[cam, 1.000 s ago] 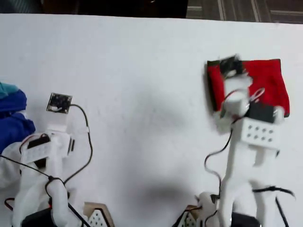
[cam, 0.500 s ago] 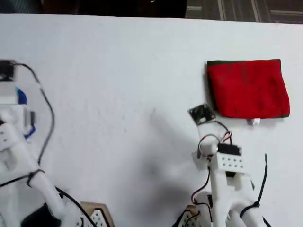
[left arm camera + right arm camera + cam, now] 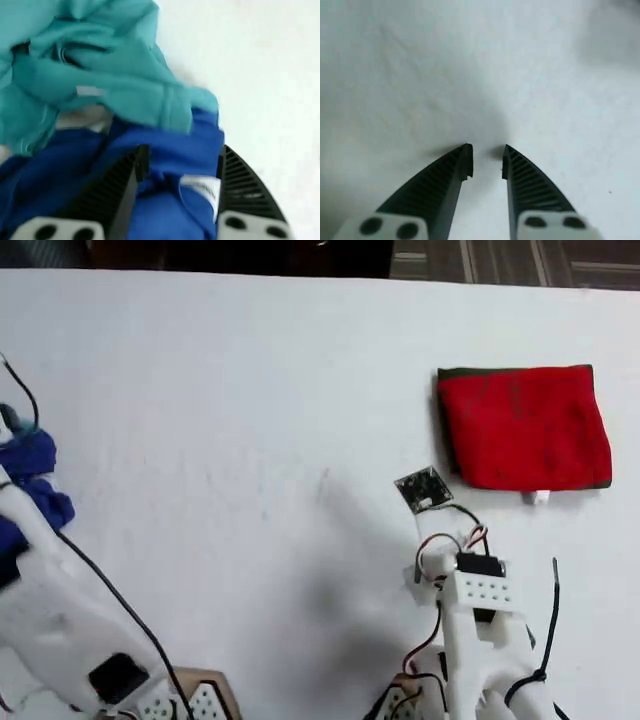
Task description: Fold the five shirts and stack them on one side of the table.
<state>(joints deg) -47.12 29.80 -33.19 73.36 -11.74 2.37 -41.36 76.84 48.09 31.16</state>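
1. The red shirt point(image 3: 523, 427) lies folded into a flat, neat rectangle on the right side of the table point(image 3: 250, 390), towards its far edge.
2. The blue shirt point(image 3: 165, 150) sits crumpled at the left edge.
3. The teal shirt point(image 3: 100, 75) lies bunched, overlapping the blue one.

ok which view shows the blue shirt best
The left wrist view: blue shirt between the left gripper's open fingers, under a teal shirt. High view catches an edge patch; right wrist view faces table.

Red shirt point(image 3: 524, 428); blue shirt point(image 3: 165, 165); teal shirt point(image 3: 100, 75); white table point(image 3: 250, 390).
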